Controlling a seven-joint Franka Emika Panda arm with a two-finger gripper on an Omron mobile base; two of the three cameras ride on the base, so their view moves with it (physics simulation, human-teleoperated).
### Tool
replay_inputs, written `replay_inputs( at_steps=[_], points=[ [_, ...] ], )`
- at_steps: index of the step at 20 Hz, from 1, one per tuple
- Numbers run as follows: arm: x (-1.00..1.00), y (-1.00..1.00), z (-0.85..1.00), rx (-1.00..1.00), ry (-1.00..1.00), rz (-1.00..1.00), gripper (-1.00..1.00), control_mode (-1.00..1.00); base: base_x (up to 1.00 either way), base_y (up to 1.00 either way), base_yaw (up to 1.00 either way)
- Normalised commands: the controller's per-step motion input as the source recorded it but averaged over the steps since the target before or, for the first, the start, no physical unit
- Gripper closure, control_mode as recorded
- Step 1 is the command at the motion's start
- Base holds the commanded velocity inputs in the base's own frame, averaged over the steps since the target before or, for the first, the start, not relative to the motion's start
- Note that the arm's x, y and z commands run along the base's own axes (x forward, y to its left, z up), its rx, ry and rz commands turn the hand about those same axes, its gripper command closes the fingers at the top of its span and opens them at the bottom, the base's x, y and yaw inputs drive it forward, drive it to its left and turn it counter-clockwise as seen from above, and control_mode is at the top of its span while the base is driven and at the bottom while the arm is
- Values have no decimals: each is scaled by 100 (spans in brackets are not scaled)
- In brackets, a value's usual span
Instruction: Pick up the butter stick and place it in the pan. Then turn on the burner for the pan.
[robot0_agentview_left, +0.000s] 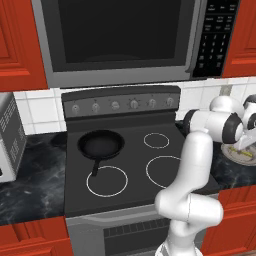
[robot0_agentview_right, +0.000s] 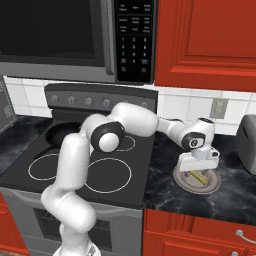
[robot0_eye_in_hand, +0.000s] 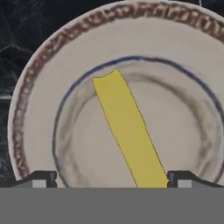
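Observation:
The butter stick, a pale-yellow bar, lies slanted on a round grey plate with a speckled rim. That plate sits on the dark counter right of the stove. My gripper hangs open just above the plate, and the stick's near end lies close to the right fingertip. From the right base view the gripper points down over the butter stick. The black pan rests on the stove's back-left burner, handle toward the front. The arm partly hides the pan.
A row of knobs runs along the stove's back panel. White burner rings mark the cooktop. A microwave hangs above. A toaster stands right of the plate, and a white appliance stands on the left counter.

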Motion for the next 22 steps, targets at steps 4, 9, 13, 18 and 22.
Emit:
replay_inputs(
  at_steps=[4,9,13,18,22],
  points=[
    [2,0,-15,0,-5,7,-100,-100,0,0,0],
    [6,0,-14,0,-6,8,-100,-100,0,0,0],
    [11,-1,-7,0,-3,7,-100,-100,0,0,0],
    [14,0,-1,0,0,6,-100,-100,0,0,0],
    [16,0,-3,0,0,3,-100,-100,0,0,0]
  ],
)
